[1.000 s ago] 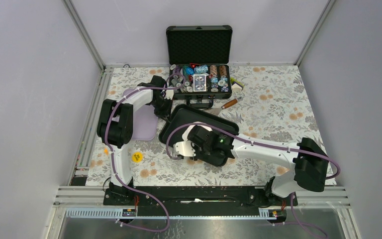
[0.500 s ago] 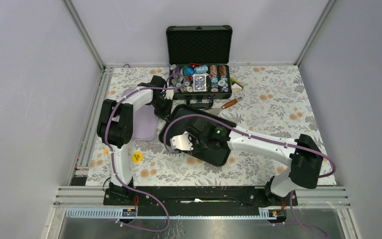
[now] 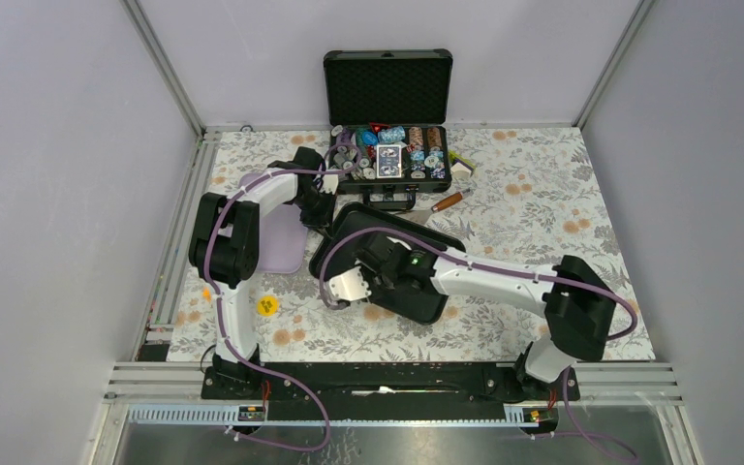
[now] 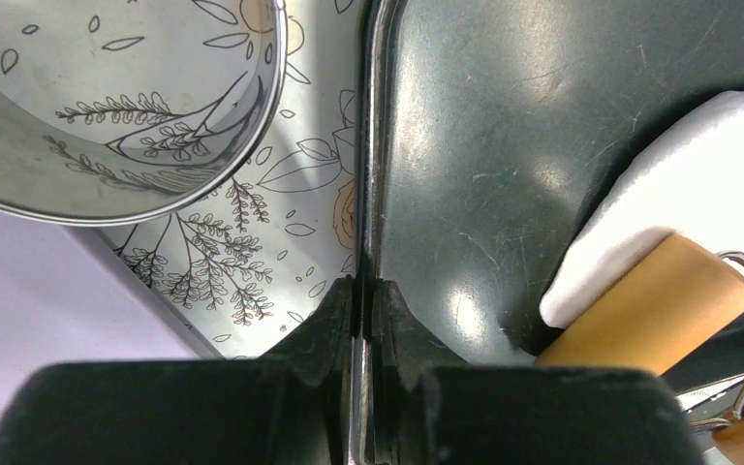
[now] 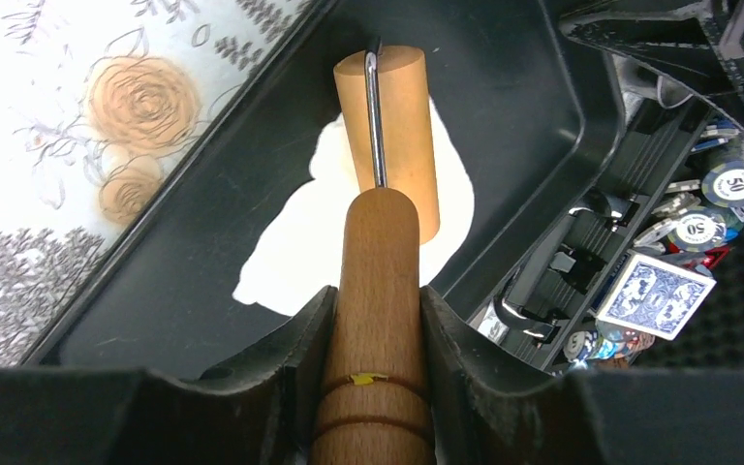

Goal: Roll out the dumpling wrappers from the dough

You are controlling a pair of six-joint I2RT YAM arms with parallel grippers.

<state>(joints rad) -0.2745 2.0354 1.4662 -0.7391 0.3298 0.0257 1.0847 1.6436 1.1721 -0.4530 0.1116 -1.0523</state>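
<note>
Readable writing: "50" on two poker chips in the open black case just beyond the tray. A blue-backed card deck lies there too, its print too small to read. The tray is black, glossy and scratched, with a raised rim, and sits on the floral-print counter. The dough is inside the tray on its floor, toward the wall on the case side: a matte white, flat, irregular sheet with a soft edge. The rolling pin has a plain wood cylinder roller on a bent wire yoke and a turned wood handle with two grooves and a small yellow mark. The roller lies on the dough, its far end over bare tray. The right end effector is clamped on the pin handle, fingers tight on both sides, and its arm covers most of the tray in the top view. The left end effector is pinched narrow on the tray rim, with the thin metal edge between its fingers. Just outside that rim is a steel ring cutter, round and mirror-shiny, apart from the tray. A smooth lilac mat lies beside the tray on that same side. A yellow disc lies on the counter near the tray's near-left corner, and a wooden-handled tool lies between tray and case.
</note>
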